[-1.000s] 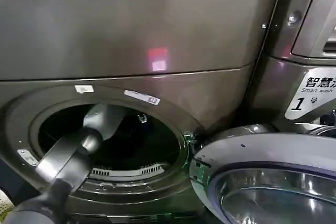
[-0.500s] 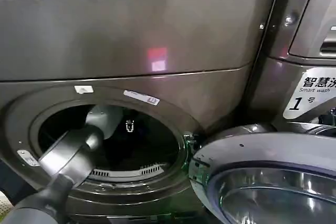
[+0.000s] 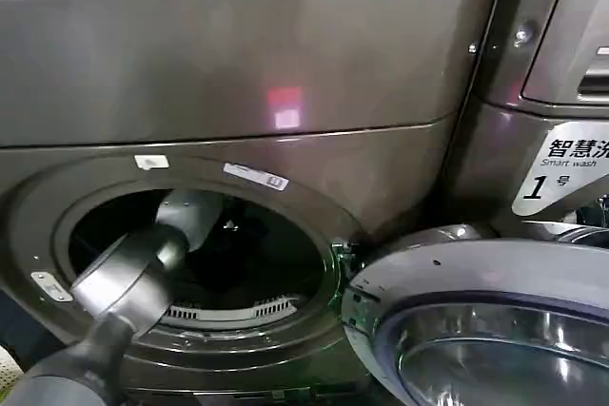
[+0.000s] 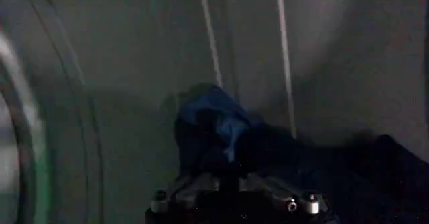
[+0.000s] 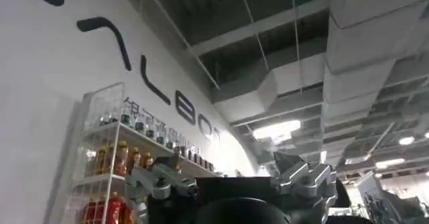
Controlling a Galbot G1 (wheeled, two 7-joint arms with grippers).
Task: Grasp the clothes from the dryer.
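Left gripper sat deeper in dryer than before, fingertips hidden; grip unclear; clothes just ahead.

- A laundry corner set up inside a showroom or demo hall: two bronze-grey metal front-loading machines stand side by side, one bearing a white label (marked "Smart wash" and 1).
- A white wire rack of bottled drinks, large dark wall lettering and bare ceiling ducts suggest a commercial space.

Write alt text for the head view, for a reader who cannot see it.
The robot's left arm reaches into the dark round mouth of the bronze-grey dryer. The dryer's open door hangs at lower right, beside a neighbouring machine's white label marked 1.
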